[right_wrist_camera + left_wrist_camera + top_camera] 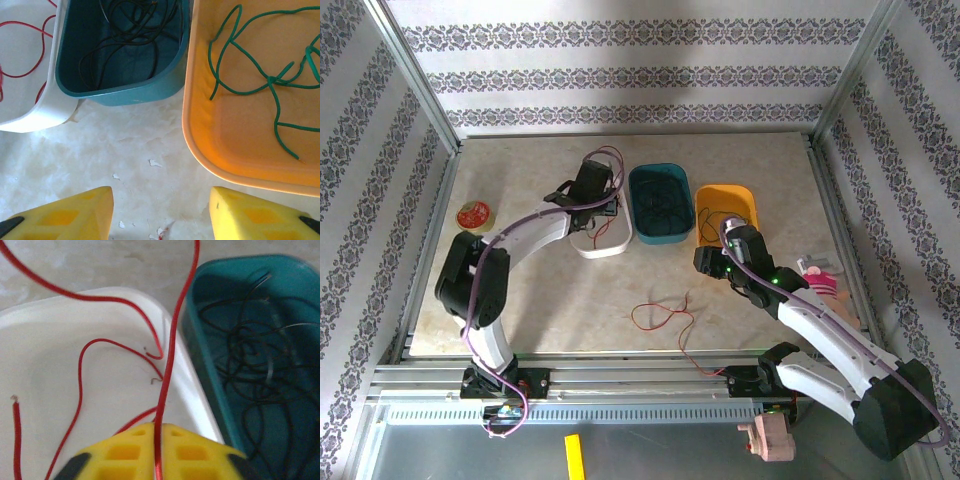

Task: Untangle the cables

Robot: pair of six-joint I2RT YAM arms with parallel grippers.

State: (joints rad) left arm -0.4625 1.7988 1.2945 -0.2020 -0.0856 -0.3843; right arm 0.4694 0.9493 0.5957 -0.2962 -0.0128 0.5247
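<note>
Marble-look table [570,310]: your left end effector [156,430] pinches thin red wire [170,352] over white plastic tray [115,385], likely colour-sorting; right end effector [160,196] released.

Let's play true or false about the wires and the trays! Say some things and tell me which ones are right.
1. The black wires lie in the teal tray. True.
2. The green wire lies in the white tray. False: it lies in the orange tray.
3. The left gripper has a red wire pinched between its fingers. True.
4. The right gripper is holding a green wire. False: its fingers stand apart with nothing between them.
5. No wire lies on the bare table. False: a loose red wire lies there, in front of the trays.
</note>
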